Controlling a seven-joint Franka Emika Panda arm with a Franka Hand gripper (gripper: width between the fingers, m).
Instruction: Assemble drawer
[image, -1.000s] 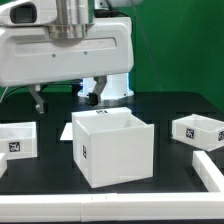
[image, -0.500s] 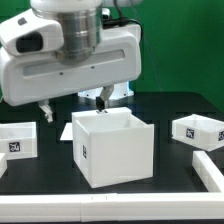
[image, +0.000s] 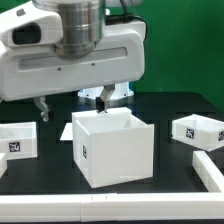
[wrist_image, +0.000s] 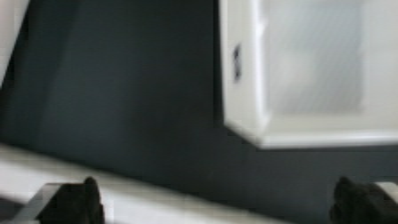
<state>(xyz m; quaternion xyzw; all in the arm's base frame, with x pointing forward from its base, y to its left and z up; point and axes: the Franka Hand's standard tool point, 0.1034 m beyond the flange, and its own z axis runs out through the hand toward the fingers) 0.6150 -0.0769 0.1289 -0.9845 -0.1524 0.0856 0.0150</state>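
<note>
Desk: Arm on the move. What has changed?

Field: Only the robot. The gripper (image: 72, 107) has turned and edged toward the exterior view's right. It hangs over the black table (image: 170, 105) in front of the cube casing (image: 112, 150), fingers (image: 40, 106) spread wide, holding nothing.

Desk: And the drawers?

Field: Untouched. First drawer (image: 16, 140) sits at the exterior view's left, second drawer (image: 197, 128) at its right, both outside the casing and well apart from the gripper.

Desk: Meaning?

Field: Assembly looks barely begun. The arm seems to be lining up, with no part picked yet.
</note>
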